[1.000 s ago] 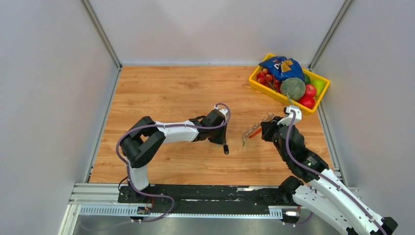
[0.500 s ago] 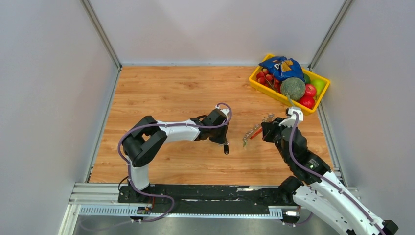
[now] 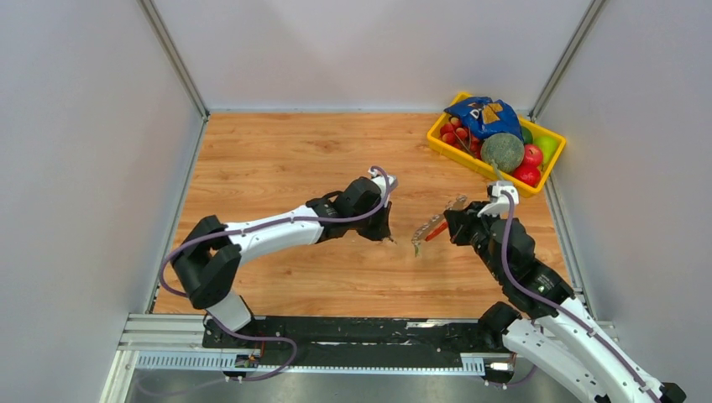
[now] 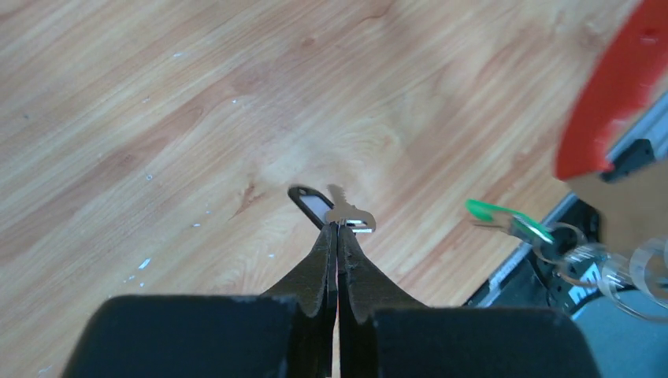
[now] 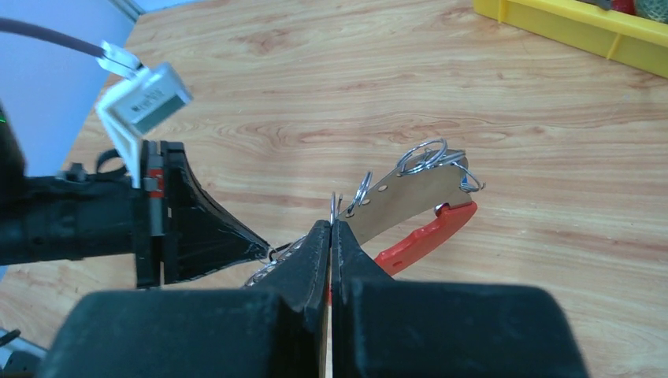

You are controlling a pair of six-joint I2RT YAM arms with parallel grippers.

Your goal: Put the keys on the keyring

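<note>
My left gripper (image 4: 337,226) is shut on the silver part of a small key (image 4: 349,217); its black head (image 4: 310,202) sticks out past the fingertips above the wood. In the top view this gripper (image 3: 388,236) hangs near the table's middle. My right gripper (image 5: 331,224) is shut on a thin silver ring of the keyring (image 5: 335,206), held in the air. Its grey strap (image 5: 410,197) with the red strip (image 5: 429,236) points away from me. In the top view the strap (image 3: 431,225) reaches toward the left gripper. The green tip (image 4: 504,216) and silver rings (image 4: 583,256) lie right of the key.
A yellow bin (image 3: 450,154) with fruit and a blue bag stands at the back right corner, behind the right arm. Grey walls close in the wooden table (image 3: 285,159) on three sides. The left fingers (image 5: 209,236) show close beside the right gripper.
The left gripper has shut on the key that lay on the table and raised it. The left arm has stretched out, its elbow swinging left. The right arm barely moved.
</note>
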